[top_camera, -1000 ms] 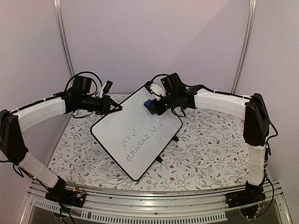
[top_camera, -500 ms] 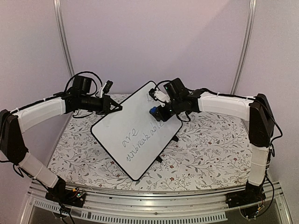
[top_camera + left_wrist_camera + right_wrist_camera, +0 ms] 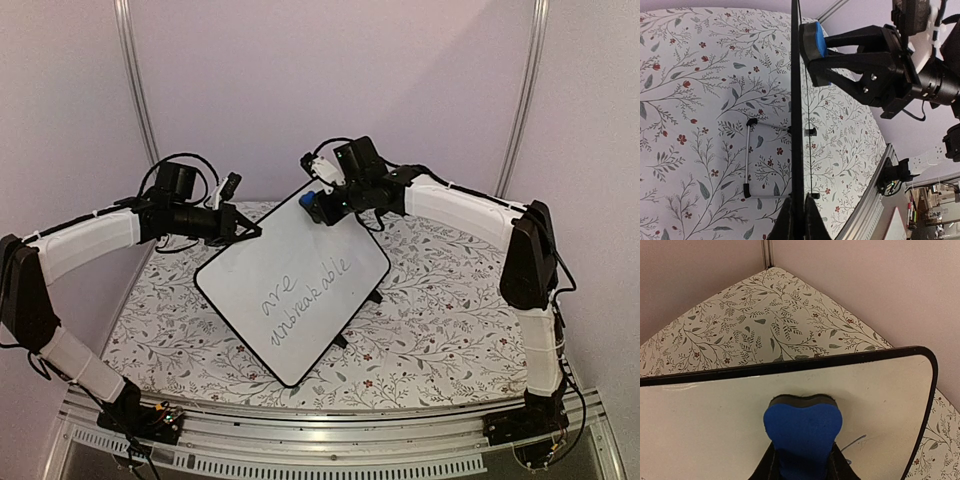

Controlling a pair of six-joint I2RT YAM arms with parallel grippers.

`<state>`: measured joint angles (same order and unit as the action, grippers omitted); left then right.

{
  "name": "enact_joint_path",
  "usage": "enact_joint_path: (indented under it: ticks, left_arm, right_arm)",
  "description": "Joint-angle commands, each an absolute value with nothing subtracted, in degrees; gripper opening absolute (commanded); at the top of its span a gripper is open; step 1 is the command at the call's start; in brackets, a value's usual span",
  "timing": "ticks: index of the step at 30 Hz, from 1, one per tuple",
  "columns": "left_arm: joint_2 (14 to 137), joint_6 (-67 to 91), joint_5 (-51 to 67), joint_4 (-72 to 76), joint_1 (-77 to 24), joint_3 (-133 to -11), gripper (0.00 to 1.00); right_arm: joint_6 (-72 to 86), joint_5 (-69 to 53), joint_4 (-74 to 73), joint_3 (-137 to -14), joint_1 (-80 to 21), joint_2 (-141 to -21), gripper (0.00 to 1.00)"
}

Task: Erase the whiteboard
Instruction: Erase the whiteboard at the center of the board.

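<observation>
One table point(image 3: 460, 330) with a flowered covering carries the whole setup. We find the whiteboard point(image 3: 290, 290) above the middle of the table, turned diamond-wise and tilted up, with its lowest corner toward the arm bases. The left gripper point(image 3: 256, 231) pinches the board's left rim. In the left wrist view its two fingers point(image 3: 788, 222) press against either face of the thin edge. The right gripper point(image 3: 322, 203) is clamped on a blue eraser point(image 3: 314, 203) at the board's far top corner. The eraser's dark felt face appears to lie against the white surface there. Dark handwriting point(image 3: 305, 288) crosses the board's lower half, well apart from the eraser. Small black clip feet point(image 3: 375, 296) project from the lower right rim.
</observation>
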<state>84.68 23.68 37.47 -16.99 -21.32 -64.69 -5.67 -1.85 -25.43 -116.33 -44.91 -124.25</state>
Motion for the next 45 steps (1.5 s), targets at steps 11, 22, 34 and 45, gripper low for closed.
enact_joint_path:
  ticks: [11, 22, 34, 45]
  left_arm:
    - [84.98, 19.07, 38.85, -14.26, -22.13, -64.34, 0.0]
    - [84.82, 18.91, 38.53, -14.28, -22.06, -64.34, 0.0]
    - [84.88, 18.88, 38.56, -14.28, -22.06, -64.34, 0.0]
    - [84.62, 18.82, 38.8, -14.24, -22.07, -64.34, 0.0]
  right_arm:
    - [-7.18, -6.14, -25.98, -113.82, -47.72, -125.14, 0.22]
    - [-8.96, -5.74, -25.74, -112.2, -52.73, -122.85, 0.22]
    - [-6.37, -1.34, -22.71, -108.52, -49.38, -121.75, 0.22]
    - [-5.28, -1.06, -23.1, -111.51, -43.52, -123.88, 0.23]
